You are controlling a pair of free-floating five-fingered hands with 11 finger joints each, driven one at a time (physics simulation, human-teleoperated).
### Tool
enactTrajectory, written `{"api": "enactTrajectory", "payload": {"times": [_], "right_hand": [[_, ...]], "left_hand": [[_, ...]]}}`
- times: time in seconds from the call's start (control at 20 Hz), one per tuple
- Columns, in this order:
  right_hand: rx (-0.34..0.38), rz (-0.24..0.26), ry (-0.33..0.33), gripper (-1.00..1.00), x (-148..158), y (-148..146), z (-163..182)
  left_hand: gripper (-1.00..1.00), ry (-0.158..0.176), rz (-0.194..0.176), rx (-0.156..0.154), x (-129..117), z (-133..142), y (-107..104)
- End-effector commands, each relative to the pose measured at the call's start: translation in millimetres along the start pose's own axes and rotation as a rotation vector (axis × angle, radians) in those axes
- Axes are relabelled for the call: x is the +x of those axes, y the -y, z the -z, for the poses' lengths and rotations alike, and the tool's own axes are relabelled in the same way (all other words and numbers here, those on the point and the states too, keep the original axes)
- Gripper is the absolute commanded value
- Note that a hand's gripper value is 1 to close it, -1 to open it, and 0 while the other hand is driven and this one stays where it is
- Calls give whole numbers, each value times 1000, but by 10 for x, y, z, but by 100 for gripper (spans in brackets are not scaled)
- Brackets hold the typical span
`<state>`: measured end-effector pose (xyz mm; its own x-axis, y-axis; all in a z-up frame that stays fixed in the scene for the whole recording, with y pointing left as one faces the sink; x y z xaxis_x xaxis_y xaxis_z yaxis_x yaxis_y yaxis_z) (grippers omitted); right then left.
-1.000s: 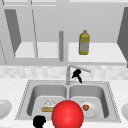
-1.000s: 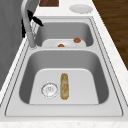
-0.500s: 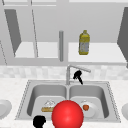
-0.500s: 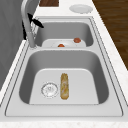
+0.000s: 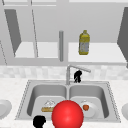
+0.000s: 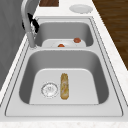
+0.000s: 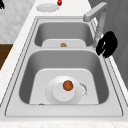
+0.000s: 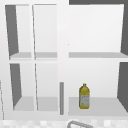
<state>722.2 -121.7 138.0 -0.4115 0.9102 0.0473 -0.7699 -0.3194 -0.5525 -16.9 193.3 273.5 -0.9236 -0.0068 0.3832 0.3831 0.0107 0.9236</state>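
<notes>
- Behind the right basin, the right hand (image 5: 77,76) hangs just beside the faucet (image 5: 68,75), under its spout; its fingers look curled with nothing in them (image 7: 107,46).
- At the table's front edge, the left hand (image 5: 39,121) floats by a red ball (image 5: 67,115); whether it is open or closed, I cannot tell.
- Below, a plate (image 7: 63,91) carrying a tomato (image 7: 67,85) sits in the right basin; bread (image 6: 64,85) lies beside the left basin's drain (image 6: 49,89).
- Above, a bottle (image 8: 84,96) stands on the cabinet shelf (image 8: 100,103).

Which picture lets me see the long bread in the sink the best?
The left side view: the bread lies whole on the near basin's floor, beside the drain. The front view shows it partly behind the red ball. The right side view shows a small bit in the far basin.
</notes>
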Motion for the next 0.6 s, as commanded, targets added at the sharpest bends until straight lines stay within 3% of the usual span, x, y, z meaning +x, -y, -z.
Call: {"api": "enactTrajectory", "payload": {"times": [0.0, 0.15, 0.4, 0.55], "right_hand": [[28, 9, 9, 100, 36, 33, 75], [45, 43, -2, 100, 23, 30, 44], [12, 117, -4, 100, 80, 84, -21], [10, 123, -52, 100, 114, 91, -57]], "left_hand": [[0, 0, 0, 0, 0, 0, 0], [0, 0, 0, 0, 0, 0, 0], [0, 0, 0, 0, 0, 0, 0], [0, 0, 0, 0, 0, 0, 0]]}}
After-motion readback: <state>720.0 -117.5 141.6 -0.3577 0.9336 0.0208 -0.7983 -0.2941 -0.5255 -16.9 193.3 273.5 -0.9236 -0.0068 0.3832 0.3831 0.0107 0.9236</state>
